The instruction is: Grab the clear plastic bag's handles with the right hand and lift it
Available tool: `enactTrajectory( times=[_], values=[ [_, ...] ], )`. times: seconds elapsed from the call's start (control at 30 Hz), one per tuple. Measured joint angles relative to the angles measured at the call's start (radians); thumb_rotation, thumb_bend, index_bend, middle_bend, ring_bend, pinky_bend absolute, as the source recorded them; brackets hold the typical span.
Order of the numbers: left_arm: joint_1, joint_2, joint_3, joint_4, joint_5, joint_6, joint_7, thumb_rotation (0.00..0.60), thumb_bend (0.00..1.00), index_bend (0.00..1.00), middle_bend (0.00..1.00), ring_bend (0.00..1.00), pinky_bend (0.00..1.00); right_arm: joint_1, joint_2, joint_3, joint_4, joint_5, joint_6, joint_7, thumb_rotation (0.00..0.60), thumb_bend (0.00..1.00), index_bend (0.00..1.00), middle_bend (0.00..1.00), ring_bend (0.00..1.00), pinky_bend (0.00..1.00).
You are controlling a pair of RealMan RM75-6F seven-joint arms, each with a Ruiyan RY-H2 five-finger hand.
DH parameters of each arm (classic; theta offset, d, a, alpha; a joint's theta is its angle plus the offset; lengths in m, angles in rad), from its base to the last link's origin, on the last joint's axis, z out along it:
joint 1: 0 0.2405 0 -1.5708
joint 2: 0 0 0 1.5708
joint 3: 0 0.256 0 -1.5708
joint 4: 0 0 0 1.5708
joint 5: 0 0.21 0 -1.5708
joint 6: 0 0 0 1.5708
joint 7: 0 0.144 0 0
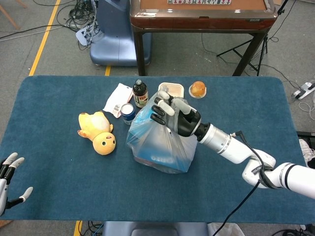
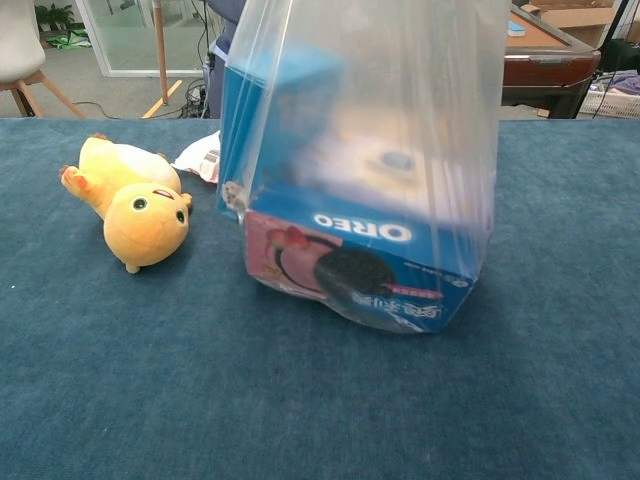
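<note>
The clear plastic bag (image 1: 160, 147) holds a blue Oreo box (image 2: 350, 265) and hangs tilted near the middle of the blue table (image 1: 59, 196). My right hand (image 1: 174, 115) grips the bag's gathered handles from above, its fingers curled around the plastic. In the chest view the bag (image 2: 370, 130) fills the centre, its underside raised off the cloth and slanting down to the right; the right hand is above the frame there. My left hand (image 1: 9, 179) is held open above the table's near left corner, far from the bag.
A yellow plush duck (image 1: 97, 132) lies left of the bag. Behind the bag stand a blue can (image 1: 128, 112), a dark bottle (image 1: 140, 93), a white paper packet (image 1: 117, 98), a white foam tray (image 1: 172, 89) and a cupped bun (image 1: 198, 89).
</note>
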Motion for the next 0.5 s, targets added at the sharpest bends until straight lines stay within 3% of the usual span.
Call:
enactTrajectory(
  times=[0.17,0.5],
  values=[
    [0.003,0.000,0.001,0.002,-0.001,0.002,0.000,0.600,0.18,0.18,0.08,0.10,0.01,0.019,0.036,0.043,-0.048,0.042,-0.088,-0.054,0.600,0.31,0.67,0.75,0.69,0.78],
    [0.006,0.002,0.002,0.005,0.000,0.005,-0.005,0.600,0.18,0.18,0.08,0.10,0.01,0.037,0.088,0.129,-0.103,0.056,-0.149,-0.114,0.600,0.41,0.75,0.82,0.77,0.86]
  ],
)
